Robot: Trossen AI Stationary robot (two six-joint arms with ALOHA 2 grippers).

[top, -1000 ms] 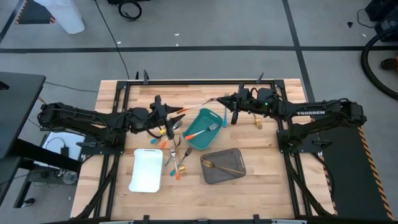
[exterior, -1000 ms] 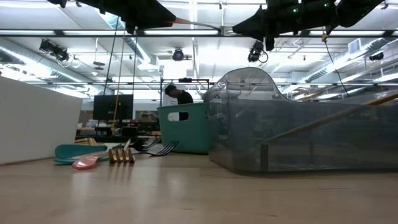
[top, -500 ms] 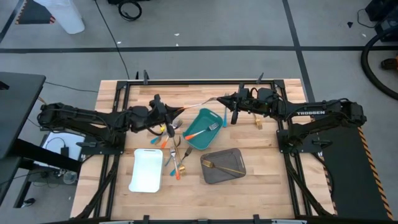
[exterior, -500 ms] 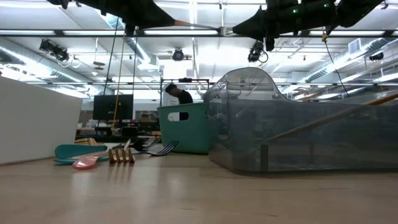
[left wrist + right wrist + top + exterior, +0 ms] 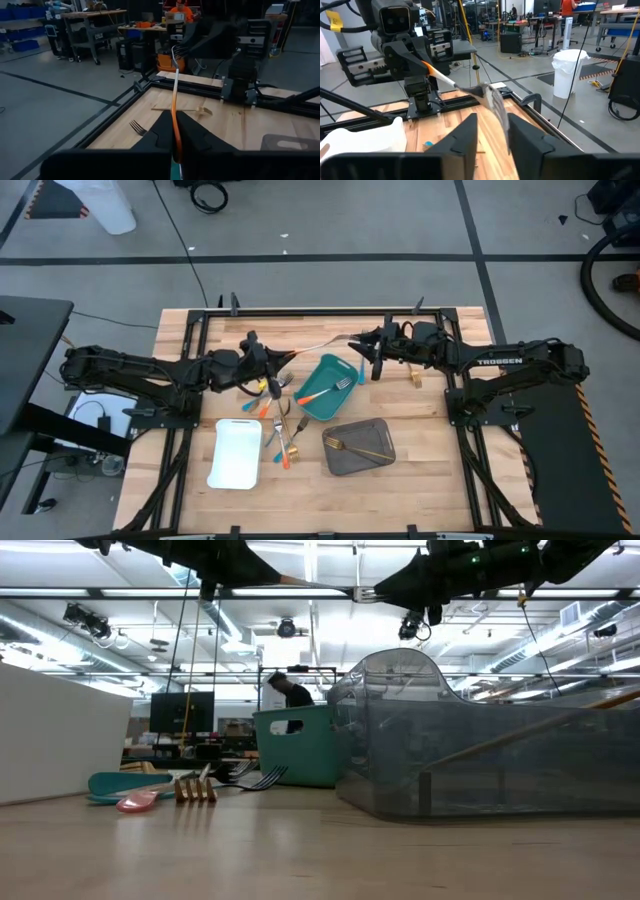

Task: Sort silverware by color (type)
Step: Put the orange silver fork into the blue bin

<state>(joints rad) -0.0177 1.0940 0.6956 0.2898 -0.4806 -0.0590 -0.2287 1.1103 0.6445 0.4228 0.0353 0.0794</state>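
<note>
Above the far middle of the tabletop point(image 5: 190, 330), two robot arms are passing an orange-handled fork point(image 5: 318, 343) in mid-air between them. On the left, the left claw point(image 5: 278, 361) is clenching the fork's orange handle, the fork running rightward from it with its silver head toward the right arm. In the left wrist view the handle is rising straight out from between that claw's fingers, the tines at the far end.

In the middle, the rest of the silverware is lying scattered: a cluster of orange, teal and gold pieces point(image 5: 277, 420) just right of the white tray point(image 5: 235, 452), which is sitting near the left front. The teal tray point(image 5: 328, 387) is already holding one fork, and the grey tray point(image 5: 358, 448), nearer the front, is holding a gold one.

On the right, the right claw point(image 5: 362, 342) is standing at the fork's head with its fingers parted, the tines lying between them but no longer gripped, so the handover appears to be finishing.

The step in hand looks like the transfer of this orange piece to the left arm. The next move likely calls for the right claw backing clear of the tines, then the left arm carrying the fork to the teal tray.
</note>
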